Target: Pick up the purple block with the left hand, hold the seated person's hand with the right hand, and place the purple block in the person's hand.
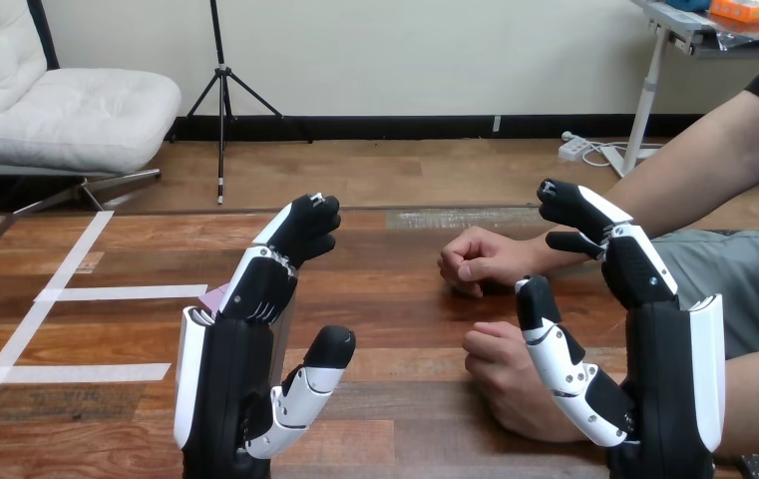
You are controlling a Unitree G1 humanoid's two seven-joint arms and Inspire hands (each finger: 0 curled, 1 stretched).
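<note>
Purple block (217,296): small pale-purple corner showing on the wooden table (395,309), just left of and below the left hand's fingers, strip of its side just right of that hand, rest hidden behind it. Contact w/ hand: can't tell.

Left hand (255,289): forearm upright from bottom edge, palm facing right. Fingers (307,228) curled over at top, nothing seen inside them. Thumb (317,367) sticks out low to the right, apart from fingers.

Right hand (644,274): forearm upright, palm facing left. Fingers (569,208) loosely bent fwd, gripping nothing. Thumb (550,344) long and near straight, angled up-left.

Person's upper hand (480,259): loose fist resting on table, between the two robot hands' fingers, just left of right-hand fingertips, apart from them.

Person's lower hand (505,374): closed, on table, directly behind right thumb; touching or not, can't tell. No curl of the thumb round it.

White tape strips (121,292): on table, left of left hand.
</note>
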